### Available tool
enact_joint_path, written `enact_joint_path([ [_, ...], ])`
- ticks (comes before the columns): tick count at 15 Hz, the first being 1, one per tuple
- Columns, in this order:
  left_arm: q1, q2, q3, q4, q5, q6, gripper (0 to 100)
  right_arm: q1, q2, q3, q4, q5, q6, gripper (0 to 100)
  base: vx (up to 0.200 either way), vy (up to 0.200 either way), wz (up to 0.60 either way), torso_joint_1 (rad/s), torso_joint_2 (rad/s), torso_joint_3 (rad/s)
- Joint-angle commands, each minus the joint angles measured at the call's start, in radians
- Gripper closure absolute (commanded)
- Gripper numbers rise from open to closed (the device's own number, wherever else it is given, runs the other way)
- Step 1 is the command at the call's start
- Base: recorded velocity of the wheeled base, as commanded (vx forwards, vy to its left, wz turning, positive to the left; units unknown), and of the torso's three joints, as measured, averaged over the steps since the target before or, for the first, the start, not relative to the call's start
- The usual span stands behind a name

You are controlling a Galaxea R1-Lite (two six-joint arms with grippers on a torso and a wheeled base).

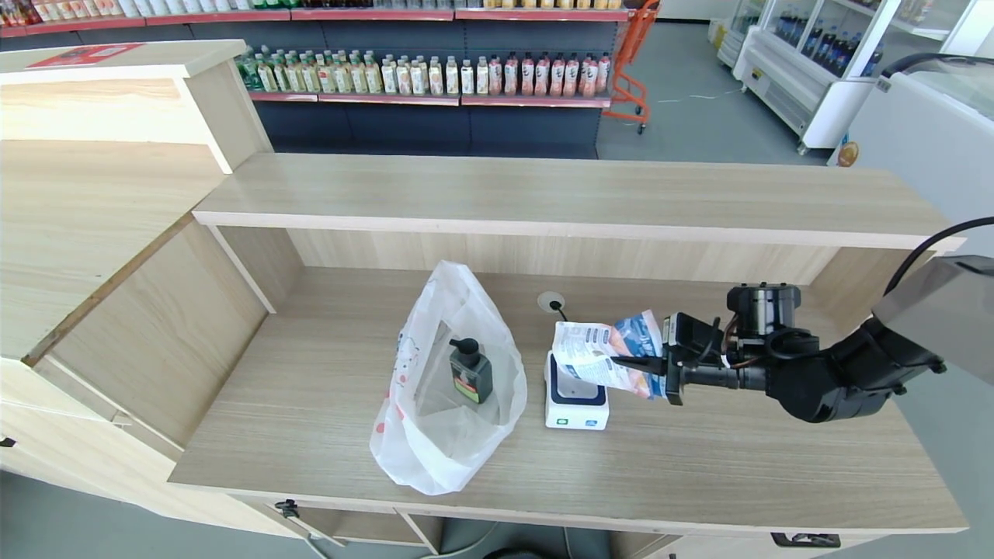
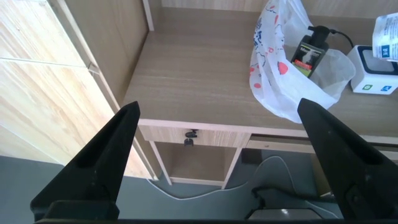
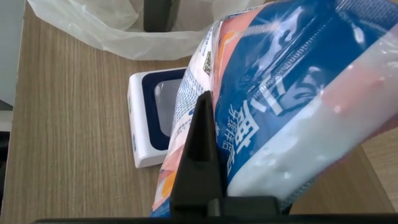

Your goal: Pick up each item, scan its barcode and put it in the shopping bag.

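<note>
At the left, the left tool (image 2: 219, 107) hangs off the front edge of the tabletop (image 1: 311, 404), its fingers wide apart and holding nothing. Near the middle of the tabletop stands the white shopping bag (image 1: 404, 419), mouth open, with a dark pump bottle (image 1: 470, 373) upright inside. Just beside it on the right is the white barcode scanner (image 1: 576, 404). Above the scanner hangs a blue-and-white snack packet (image 1: 602, 353), clamped at its right end by the right tool (image 1: 633, 363). The packet looks soft and is held by one end only, so it may droop and turn its barcode away from the scanner window, or slip out during the carry. The bag's limp rim could fold under the packet, or the bottle could be knocked over.
</note>
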Motion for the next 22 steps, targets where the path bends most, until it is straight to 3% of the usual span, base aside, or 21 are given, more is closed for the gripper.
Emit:
enact_joint_path([
  [1,0.0,0.0,0.0,0.0,0.0,0.0,0,0.0,0.002,0.007,0.0,0.001,0.0,100,0.0,0.0,0.0,0.0,0.0,0.0],
  [8,0.0,0.0,0.0,0.0,0.0,0.0,0,0.001,-0.023,-0.001,0.006,0.004,0.022,100,0.0,0.0,0.0,0.0,0.0,0.0],
  [10,0.0,0.0,0.0,0.0,0.0,0.0,0,0.011,-0.136,0.005,0.017,-0.016,0.278,100,0.0,0.0,0.0,0.0,0.0,0.0],
  [12,0.0,0.0,0.0,0.0,0.0,-0.002,0,0.021,-0.236,0.031,0.049,-0.108,0.557,100,0.0,0.0,0.0,0.0,0.0,0.0],
  [14,0.0,0.0,0.0,0.0,-0.001,0.001,0,0.024,-0.294,0.036,0.106,-0.15,0.711,100,0.0,0.0,0.0,0.0,0.0,0.0],
  [17,0.0,0.0,0.0,0.0,-0.001,0.0,0,0.023,-0.351,0.111,0.137,-0.167,0.793,100,0.2,0.0,0.0,0.002,0.0,0.002],
  [22,0.0,0.0,0.0,0.0,0.0,0.001,0,0.043,-0.403,0.169,0.15,-0.208,0.968,100,0.0,0.0,0.0,0.0,0.0,0.0],
])
